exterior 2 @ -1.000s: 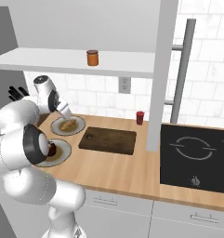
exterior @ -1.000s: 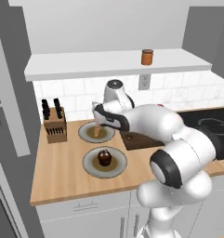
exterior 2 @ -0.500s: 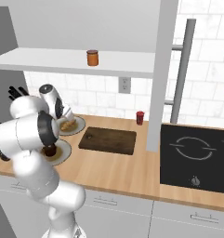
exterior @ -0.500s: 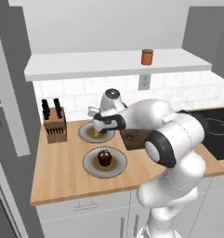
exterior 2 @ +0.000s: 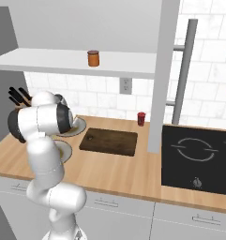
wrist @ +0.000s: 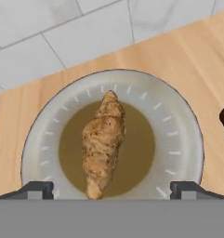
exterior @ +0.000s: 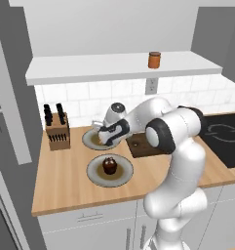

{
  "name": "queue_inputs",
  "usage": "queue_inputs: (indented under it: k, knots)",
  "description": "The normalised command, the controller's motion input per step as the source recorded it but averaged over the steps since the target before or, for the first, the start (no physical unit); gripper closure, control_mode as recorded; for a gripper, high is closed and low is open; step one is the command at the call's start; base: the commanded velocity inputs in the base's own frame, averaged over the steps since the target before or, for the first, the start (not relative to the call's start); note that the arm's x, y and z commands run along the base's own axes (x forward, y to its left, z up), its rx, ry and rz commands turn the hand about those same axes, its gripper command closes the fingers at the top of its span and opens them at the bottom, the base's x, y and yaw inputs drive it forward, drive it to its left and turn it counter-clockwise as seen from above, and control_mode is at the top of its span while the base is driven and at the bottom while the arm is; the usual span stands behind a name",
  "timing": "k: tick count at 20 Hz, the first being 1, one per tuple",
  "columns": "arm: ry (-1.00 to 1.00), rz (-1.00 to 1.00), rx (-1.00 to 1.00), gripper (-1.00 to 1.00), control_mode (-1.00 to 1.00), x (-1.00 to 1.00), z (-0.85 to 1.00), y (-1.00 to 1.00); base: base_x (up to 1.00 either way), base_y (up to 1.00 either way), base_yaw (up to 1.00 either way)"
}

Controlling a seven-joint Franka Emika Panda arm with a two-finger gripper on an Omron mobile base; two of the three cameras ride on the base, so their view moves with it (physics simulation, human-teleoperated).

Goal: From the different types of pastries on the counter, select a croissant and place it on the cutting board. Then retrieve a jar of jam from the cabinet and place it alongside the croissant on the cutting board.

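Observation:
The croissant [wrist: 103, 142] is pale golden-tan and lies lengthwise in the middle of a round grey-brown plate [wrist: 178, 139]. My gripper [wrist: 112, 190] hovers just above it, open, with one fingertip on each side of the pastry's near end. From the left base view, the gripper [exterior: 104, 140] hangs over the rear plate [exterior: 89, 140]. The dark cupcake [exterior: 109, 165] sits on the front plate [exterior: 120, 175]. To the right lies the dark cutting board [exterior 2: 109, 141], bare. The orange jar of jam [exterior 2: 93, 58] stands on the white cabinet shelf [exterior 2: 48, 61].
A knife block [exterior: 57, 132] stands left of the plates against the tiled wall. A small red canister [exterior 2: 141, 118] sits behind the board. A black cooktop [exterior 2: 199, 157] lies to the right, past a white vertical panel [exterior 2: 159, 93].
My hand has come down to just over the rear plate. Pastries, board and jar have not moved.

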Motion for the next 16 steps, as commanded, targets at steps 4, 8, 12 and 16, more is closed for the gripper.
queue_inputs:
  k: [4,8,12,16]
  knots:
    - [0.00,0.00,0.00,-1.00,-1.00,0.39,-0.63,0.37,0.00,0.00,0.00]
    - [-0.01,0.00,0.00,-1.00,-1.00,0.32,-0.56,0.46,0.00,0.00,0.00]
    - [-0.02,0.00,0.00,-1.00,-1.00,0.33,-0.52,0.43,0.00,0.00,0.00]
    - [0.00,0.00,0.00,-1.00,-1.00,0.32,-0.50,0.31,0.00,0.00,0.00]
